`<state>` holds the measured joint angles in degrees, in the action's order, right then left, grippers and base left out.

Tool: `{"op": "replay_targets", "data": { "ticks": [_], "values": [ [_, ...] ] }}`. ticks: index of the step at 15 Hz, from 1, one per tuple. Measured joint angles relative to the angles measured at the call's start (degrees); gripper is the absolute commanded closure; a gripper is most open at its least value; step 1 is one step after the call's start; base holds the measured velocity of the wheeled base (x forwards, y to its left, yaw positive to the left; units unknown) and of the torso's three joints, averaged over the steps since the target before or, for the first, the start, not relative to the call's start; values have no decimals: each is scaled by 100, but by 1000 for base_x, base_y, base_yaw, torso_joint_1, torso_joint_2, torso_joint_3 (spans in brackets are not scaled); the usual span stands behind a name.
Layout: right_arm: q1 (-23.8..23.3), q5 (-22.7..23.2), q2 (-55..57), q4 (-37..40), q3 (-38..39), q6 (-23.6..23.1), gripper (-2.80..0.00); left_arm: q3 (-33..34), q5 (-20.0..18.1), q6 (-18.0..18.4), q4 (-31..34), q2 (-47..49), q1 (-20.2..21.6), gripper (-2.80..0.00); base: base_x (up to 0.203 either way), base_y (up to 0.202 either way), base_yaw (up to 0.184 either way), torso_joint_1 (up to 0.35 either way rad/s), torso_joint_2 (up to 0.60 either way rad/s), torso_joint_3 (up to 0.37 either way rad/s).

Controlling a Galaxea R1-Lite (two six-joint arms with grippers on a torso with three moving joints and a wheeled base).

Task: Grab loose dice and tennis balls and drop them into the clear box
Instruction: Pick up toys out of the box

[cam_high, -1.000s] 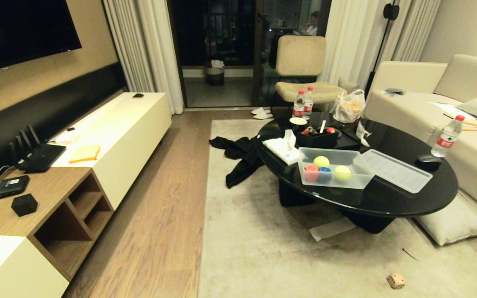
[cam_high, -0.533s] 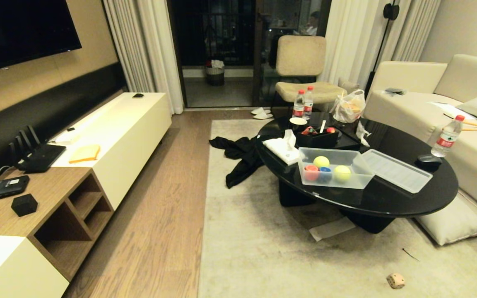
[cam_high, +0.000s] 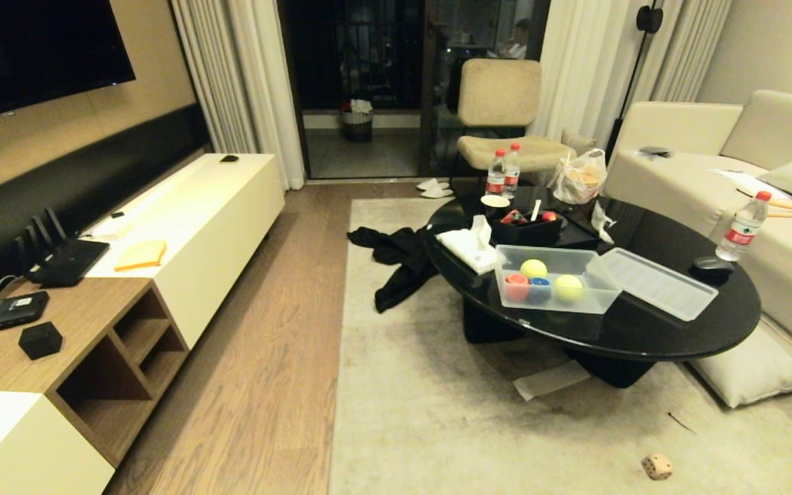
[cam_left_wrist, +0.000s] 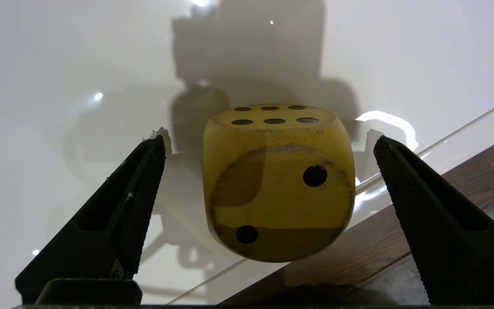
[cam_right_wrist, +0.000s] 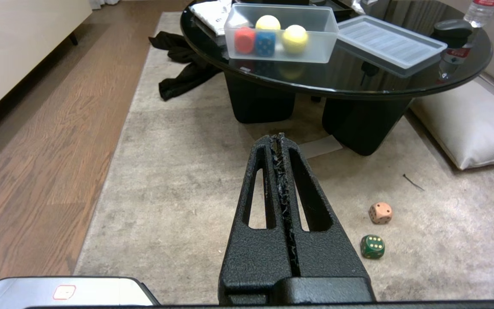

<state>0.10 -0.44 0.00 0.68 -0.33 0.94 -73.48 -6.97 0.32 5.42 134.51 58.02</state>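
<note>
Head view shows nothing in the room has moved over the last second: my landmark, the round glossy black coffee table (cam_high: 643, 330), and everything on it sit exactly as before, and neither arm appears there.

On the table, near its front edge, stands the frosted clear plastic box (cam_high: 561, 306). It already holds 2 fuzzy yellow-green tennis balls (cam_high: 533, 268), 1 red die (cam_high: 516, 285) and 1 blue die (cam_high: 539, 289). Its ribbed lid (cam_high: 661, 282) lies on the table just beside it, towards the sofa.

The left gripper (cam_left_wrist: 268, 139) is spread as wide as it goes. A yellowish cream die with dark pips (cam_left_wrist: 279, 184), 2 pips up, sits between the 2 black textured fingers (cam_left_wrist: 135, 201), clear of both, so nothing is held yet. The die rests on a glossy white surface by its edge; I cannot place that spot relative to the table.

The right gripper (cam_right_wrist: 279, 137) is parked with its fingers pressed together and empty, out in front of the table over the beige rug (cam_high: 437, 426). On the rug in front of the table, towards the sofa side, lie a pinkish cream die (cam_right_wrist: 380, 213) and a dark green die with yellow pips (cam_right_wrist: 372, 246), near each other.

With the scene this steady, I judge the left arm lined up and ready to close. 3 dice remain loose.
</note>
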Motion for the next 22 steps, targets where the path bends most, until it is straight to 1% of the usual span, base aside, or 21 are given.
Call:
{"op": "replay_targets", "data": {
  "ticks": [3, 4, 14, 18, 20, 22],
  "values": [
    [0, 0, 0, -1, 0, -1, 0, -2, 0, 2, 0, 7, -2, -280, 0, 0, 0, 0, 0, 0],
    [0, 0, 0, -1, 0, 0, 0, -5, 3, 4, 0, 9, -5, 0, 0, 0, 0, 0, 0, 0],
    [1, 0, 0, 2, 2, -6, 0, -9, -27, -4, 2, 17, 6, 0, 0, 0, 0, 0, 0, 0],
    [4, -2, 0, 1, 2, -1, 0, 19, -74, -14, 27, -202, -8, 0, 0, 0, 0, 0, 0, 0],
    [4, 2, 0, 0, 2, 2, 0, 62, -83, -51, 57, -470, -195, 0, 0, 0, 0, 0, 0, 0],
    [4, 0, 0, 0, 2, 2, 0, 129, -77, -173, 79, -798, -549, 0, 0, 0, 0, 0, 0, 0]
  ]
}}
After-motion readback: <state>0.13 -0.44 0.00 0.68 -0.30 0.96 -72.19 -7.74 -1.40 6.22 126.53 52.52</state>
